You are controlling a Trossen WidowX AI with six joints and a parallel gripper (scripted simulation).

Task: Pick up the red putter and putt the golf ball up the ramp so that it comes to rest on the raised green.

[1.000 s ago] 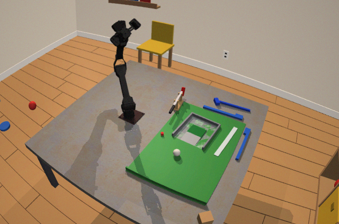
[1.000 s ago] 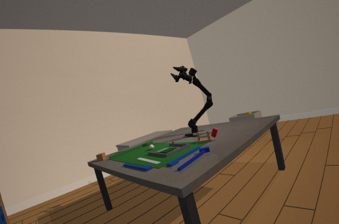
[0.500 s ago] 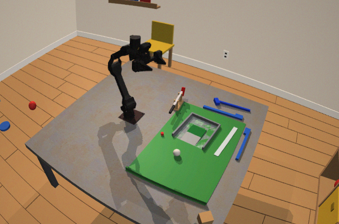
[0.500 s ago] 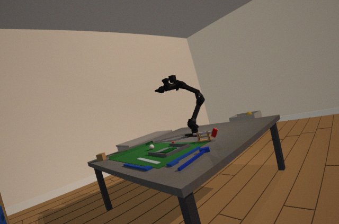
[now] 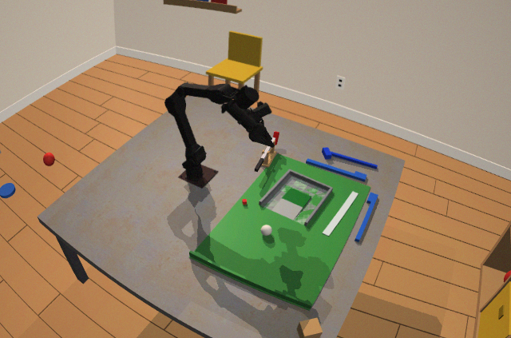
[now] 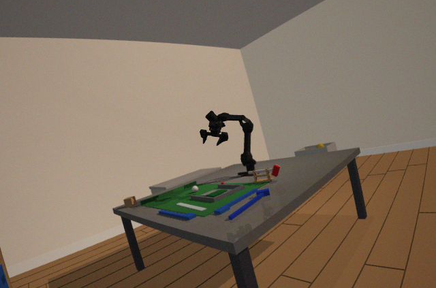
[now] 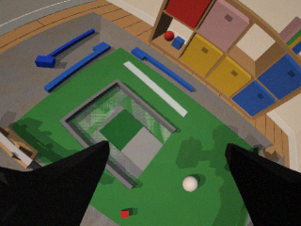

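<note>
The red putter (image 5: 275, 137) (image 6: 275, 170) rests across a wooden stand (image 7: 24, 144); its pale shaft shows at the left edge of the wrist view, its black grip only in the top and exterior views. My gripper (image 6: 210, 144) (image 7: 167, 149) is open and empty, pointing down, high above the table and apart from the putter. The white golf ball (image 5: 266, 230) (image 6: 195, 188) (image 7: 190, 184) sits on the green mat (image 5: 243, 252), outside the walled area. The dark raised green (image 5: 296, 196) (image 7: 122, 128) adjoins the grey ramp (image 5: 285, 208) (image 7: 141, 150), with grey walls on three sides.
A small red cube (image 5: 244, 202) (image 7: 124, 214) lies on the mat. A white strip (image 5: 340, 213) (image 7: 155, 88) lies beyond the walls. Blue clubs (image 5: 353, 161) (image 7: 72, 43) and blue bars (image 5: 365, 218) lie beside the mat. A wooden block (image 5: 310, 328) (image 6: 129, 201) stands near the table edge.
</note>
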